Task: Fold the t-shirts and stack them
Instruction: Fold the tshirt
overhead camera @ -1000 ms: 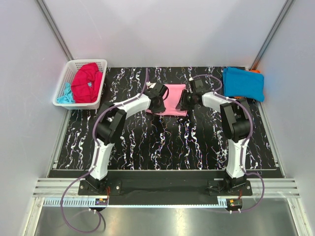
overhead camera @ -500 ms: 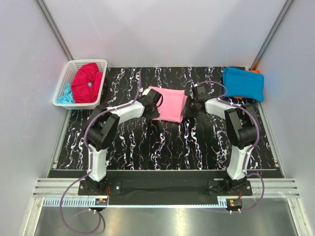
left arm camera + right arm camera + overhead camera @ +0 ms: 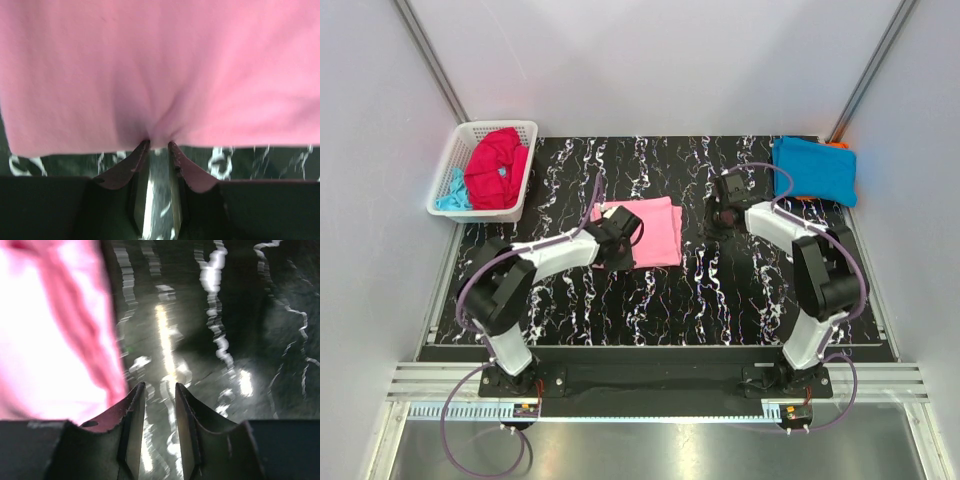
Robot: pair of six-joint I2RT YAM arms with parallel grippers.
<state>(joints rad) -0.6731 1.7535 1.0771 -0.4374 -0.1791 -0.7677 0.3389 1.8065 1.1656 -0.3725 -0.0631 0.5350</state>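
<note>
A folded light pink t-shirt (image 3: 650,230) lies flat on the black marbled table (image 3: 720,300), left of centre. My left gripper (image 3: 618,238) is at its near edge, toward the left corner. In the left wrist view the tips (image 3: 159,144) pinch the puckered hem of the pink t-shirt (image 3: 160,70). My right gripper (image 3: 722,213) stands to the right of the shirt, apart from it. It is open (image 3: 160,386) over bare table, with the pink cloth (image 3: 50,340) off to its left. A folded bright blue t-shirt (image 3: 814,170) lies at the back right on an orange one (image 3: 837,146).
A white lattice basket (image 3: 460,140) sits at the back left, holding a crimson red t-shirt (image 3: 497,167) and a pale aqua one (image 3: 450,197). Grey walls close in the table on three sides. The arm bases stand at the near edge.
The pink t-shirt still lies flat, but has shifted toward the near left. The left gripper drew back with it. The right gripper let go and moved right.
</note>
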